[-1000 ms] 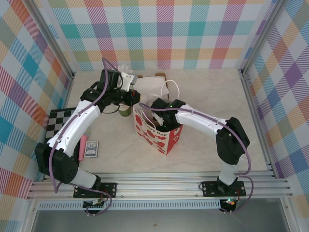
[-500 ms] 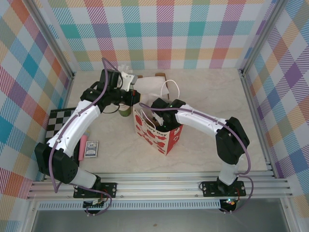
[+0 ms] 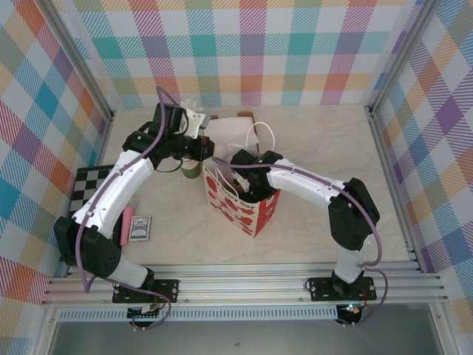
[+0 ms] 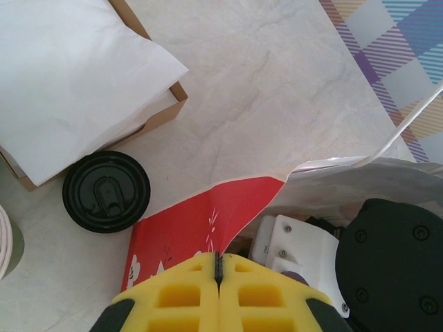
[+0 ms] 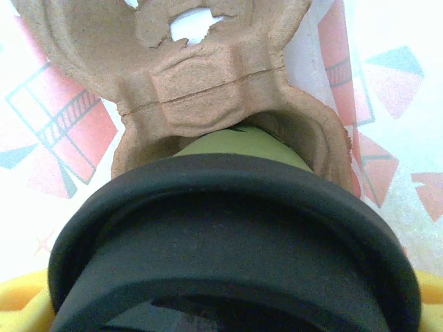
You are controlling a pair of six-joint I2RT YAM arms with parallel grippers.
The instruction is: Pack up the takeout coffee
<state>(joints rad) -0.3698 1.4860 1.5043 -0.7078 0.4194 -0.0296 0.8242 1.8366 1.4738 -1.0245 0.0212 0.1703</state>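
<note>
The takeout coffee (image 5: 239,142), a green cup under a black lid (image 5: 228,228), sits in a pocket of a brown pulp carrier (image 5: 208,76) inside the red and white paper bag (image 3: 247,207). My right gripper (image 5: 232,301) is down in the bag (image 5: 55,131), its yellow fingers (image 5: 21,308) shut on the cup's lid from both sides. My left gripper (image 4: 219,266) is shut on the bag's red rim (image 4: 208,214) and holds it up. From above, the left gripper (image 3: 209,157) is at the bag's back-left corner and the right gripper (image 3: 240,177) is inside it.
Another black-lidded cup (image 4: 106,191) stands on the table left of the bag, next to a cardboard box lined with white paper (image 4: 69,83). A checkerboard (image 3: 89,188), a pink item (image 3: 127,220) and a card pack (image 3: 140,228) lie near the left arm.
Both arms have stayed almost still. Both grips are unchanged.
</note>
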